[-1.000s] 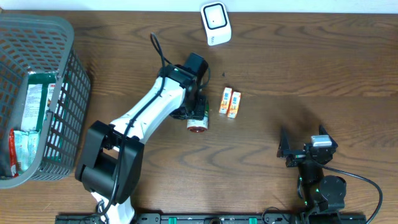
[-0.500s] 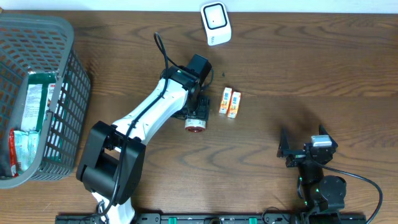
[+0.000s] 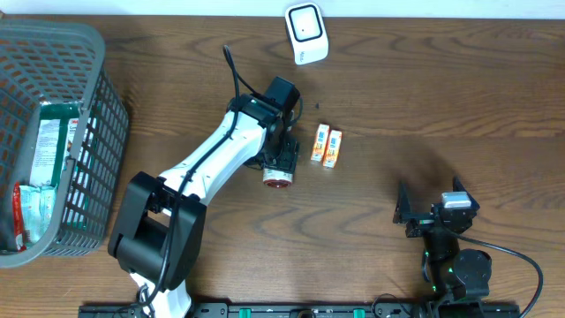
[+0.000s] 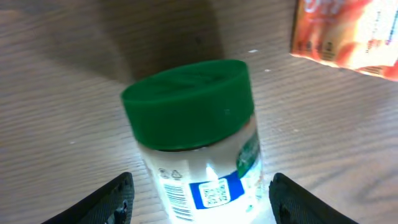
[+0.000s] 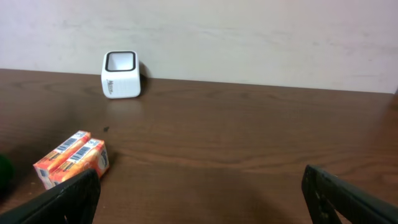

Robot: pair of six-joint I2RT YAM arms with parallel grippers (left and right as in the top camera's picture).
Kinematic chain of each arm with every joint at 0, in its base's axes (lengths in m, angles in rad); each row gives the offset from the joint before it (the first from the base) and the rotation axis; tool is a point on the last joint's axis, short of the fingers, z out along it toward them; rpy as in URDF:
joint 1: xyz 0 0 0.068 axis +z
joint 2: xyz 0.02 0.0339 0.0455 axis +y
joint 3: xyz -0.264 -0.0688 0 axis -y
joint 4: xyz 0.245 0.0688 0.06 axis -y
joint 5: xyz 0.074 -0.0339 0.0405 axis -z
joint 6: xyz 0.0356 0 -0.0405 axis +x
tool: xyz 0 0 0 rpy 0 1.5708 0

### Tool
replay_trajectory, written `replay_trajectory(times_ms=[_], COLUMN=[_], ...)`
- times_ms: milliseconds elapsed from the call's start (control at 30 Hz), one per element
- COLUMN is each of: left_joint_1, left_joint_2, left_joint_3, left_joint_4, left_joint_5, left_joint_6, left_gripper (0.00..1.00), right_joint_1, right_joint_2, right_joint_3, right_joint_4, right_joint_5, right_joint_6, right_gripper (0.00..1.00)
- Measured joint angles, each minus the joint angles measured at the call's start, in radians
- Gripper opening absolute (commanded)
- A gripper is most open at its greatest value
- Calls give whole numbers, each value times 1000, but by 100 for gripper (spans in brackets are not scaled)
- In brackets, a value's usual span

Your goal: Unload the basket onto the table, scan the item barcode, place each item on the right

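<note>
Jar [image 4: 200,147] with green lid [image 4: 186,104] sits on the table [image 3: 424,97], mid-scene, between the fingers of the left gripper [image 4: 202,199]. Jaws stand fairly wide, one finger [image 4: 118,198] each side, a thin gap showing at both, so nothing is gripped. Printed label faces the wrist camera, with a barcode [image 4: 178,200] on the jar's near-left side. Overhead, a red round end shows on the near side of the jar. Two orange packets [image 3: 326,147] lie just right of it. White scanner [image 3: 305,33] stands at the far edge, well apart. Basket [image 3: 88,53] sits far left with packets inside. Right gripper [image 5: 205,199] is at the near right, jaws fully wide and empty.
</note>
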Motion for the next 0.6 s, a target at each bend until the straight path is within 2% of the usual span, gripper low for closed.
replay_trajectory(times_ms=[200, 600], left_joint_1=[28, 41], left_joint_2=[0, 0], left_joint_3=[-25, -116], left_joint_4=[31, 145], left_joint_5=[25, 117], left_joint_6=[21, 22], left_gripper=[77, 76], right_joint_1=[0, 0], right_joint_2=[0, 0], right_joint_3=[0, 0], right_joint_4=[0, 0], right_joint_5=[0, 0], right_joint_6=[0, 0], right_gripper=[99, 99])
